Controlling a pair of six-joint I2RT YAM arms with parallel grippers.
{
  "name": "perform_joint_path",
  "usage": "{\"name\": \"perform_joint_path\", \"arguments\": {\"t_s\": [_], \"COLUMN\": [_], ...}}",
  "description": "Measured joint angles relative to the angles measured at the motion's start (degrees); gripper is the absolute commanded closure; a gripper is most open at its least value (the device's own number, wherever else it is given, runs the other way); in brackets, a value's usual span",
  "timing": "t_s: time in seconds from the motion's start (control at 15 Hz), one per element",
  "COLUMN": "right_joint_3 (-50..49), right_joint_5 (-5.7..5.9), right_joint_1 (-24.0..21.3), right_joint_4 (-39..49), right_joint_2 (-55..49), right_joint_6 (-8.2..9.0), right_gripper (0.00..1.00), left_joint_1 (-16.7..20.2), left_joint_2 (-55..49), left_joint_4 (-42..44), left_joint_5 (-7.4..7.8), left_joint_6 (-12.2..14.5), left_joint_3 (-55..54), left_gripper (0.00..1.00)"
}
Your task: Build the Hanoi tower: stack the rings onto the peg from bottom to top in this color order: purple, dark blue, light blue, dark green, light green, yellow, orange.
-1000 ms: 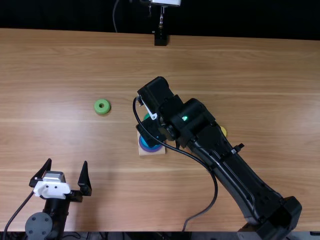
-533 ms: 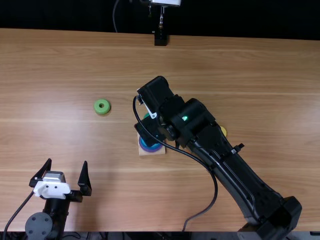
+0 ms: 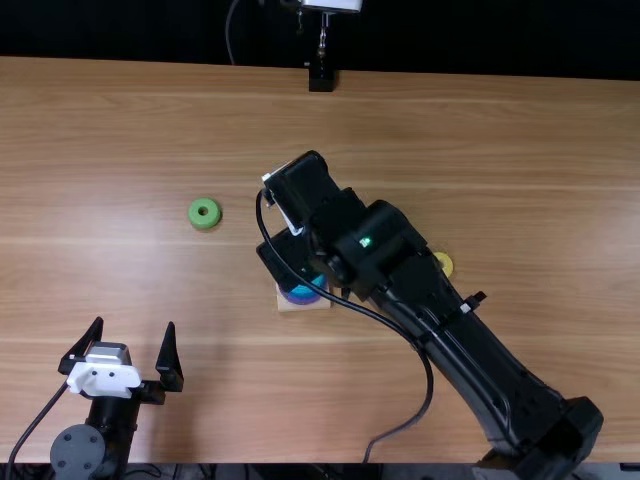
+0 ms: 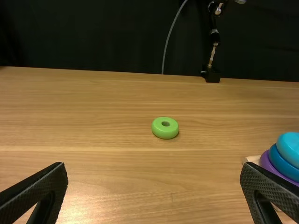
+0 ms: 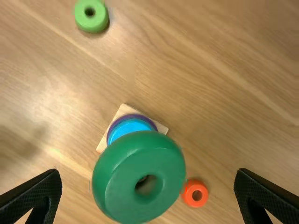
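Observation:
In the top view my right gripper (image 3: 285, 262) is over the stack, its fingertips hidden. Purple (image 3: 300, 298) and light blue (image 3: 312, 285) rings show on the wooden base (image 3: 306, 307). My right gripper (image 5: 147, 171) is open in its wrist view, with the dark green ring (image 5: 117, 182) between its fingers and touching neither; its seating on the peg cannot be told. The dark blue ring (image 4: 280, 164) lies between purple and light blue. My left gripper (image 3: 134, 324), also the left gripper (image 4: 153, 167) in its wrist view, stands open and holds nothing.
The light green ring (image 3: 204, 213) lies on the table left of the stack. A yellow ring (image 3: 444, 264) sits right of the right arm. An orange ring (image 5: 195, 193) is beside the dark green one in the right wrist view. A black mount (image 3: 321, 78) stands at the far edge.
In the top view my right gripper has shifted slightly left and toward the far side. More of the yellow ring shows beside the arm. The left arm has kept still.

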Motion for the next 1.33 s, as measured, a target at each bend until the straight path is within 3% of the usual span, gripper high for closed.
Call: {"name": "perform_joint_path", "arguments": {"t_s": [0.07,0.13,0.2,0.33,0.53,1.33], "right_joint_3": [1.11,1.66,1.84,1.84,1.84,1.84], "right_joint_5": [0.00,-0.02,-0.61,-3.10,-4.68,-5.01], "right_joint_1": [0.00,0.00,0.00,0.00,0.00,-0.04], "right_joint_4": [0.39,1.38,2.12,2.45,2.10,-2.08], "right_joint_2": [0.00,0.00,0.00,0.00,0.00,0.00], "right_joint_6": [0.48,1.11,1.38,1.68,1.92,1.66], "right_gripper": [0.91,1.00,1.00,1.00,1.00,1.00], "left_joint_1": [-0.02,0.00,-0.02,-0.02,0.00,-0.02], "left_joint_2": [0.00,0.00,0.00,0.00,0.00,0.00], "left_joint_4": [0.00,0.02,0.00,0.02,0.00,-0.02], "left_joint_5": [-0.02,0.00,0.00,0.00,0.00,0.02], "left_joint_6": [-0.04,-0.04,0.00,0.00,-0.02,0.00], "left_joint_3": [0.00,0.00,0.00,0.00,0.00,0.00], "left_gripper": [0.00,0.00,0.00,0.00,0.00,0.00]}}
